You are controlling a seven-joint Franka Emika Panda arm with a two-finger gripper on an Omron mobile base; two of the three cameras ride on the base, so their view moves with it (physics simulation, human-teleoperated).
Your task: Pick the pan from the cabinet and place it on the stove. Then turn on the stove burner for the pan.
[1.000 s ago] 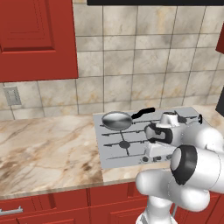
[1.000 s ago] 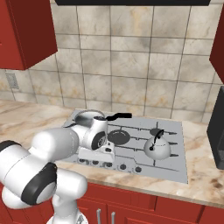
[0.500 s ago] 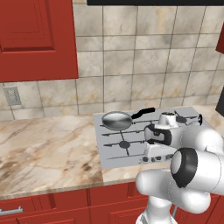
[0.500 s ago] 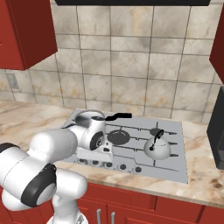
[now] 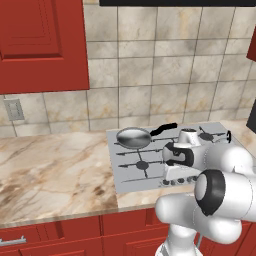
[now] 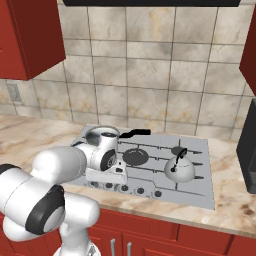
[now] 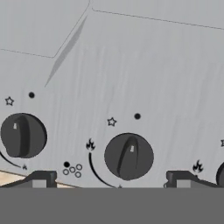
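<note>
The pan (image 5: 132,137) rests on the stove's (image 5: 155,167) back left burner, its black handle (image 5: 165,129) pointing right. In the right base view the arm partly hides the pan (image 6: 100,133). My gripper (image 7: 110,181) points down at the knob row on the stove's front edge. It is open, with its fingertips (image 7: 41,178) on either side of the middle knob (image 7: 128,156) and apart from it. Another knob (image 7: 22,135) sits to the left. From the base, the hand (image 5: 176,174) hovers low over the front knobs. The red cabinet (image 5: 40,45) hangs upper left, door shut.
A silver kettle (image 6: 179,170) stands on the stove's right front burner. A dark appliance (image 6: 247,150) stands at the far right of the marble counter (image 5: 55,175). A wall outlet (image 5: 14,110) sits on the tiled backsplash.
The hand has edged slightly over the knob row. The pan and kettle have stayed where they were.
</note>
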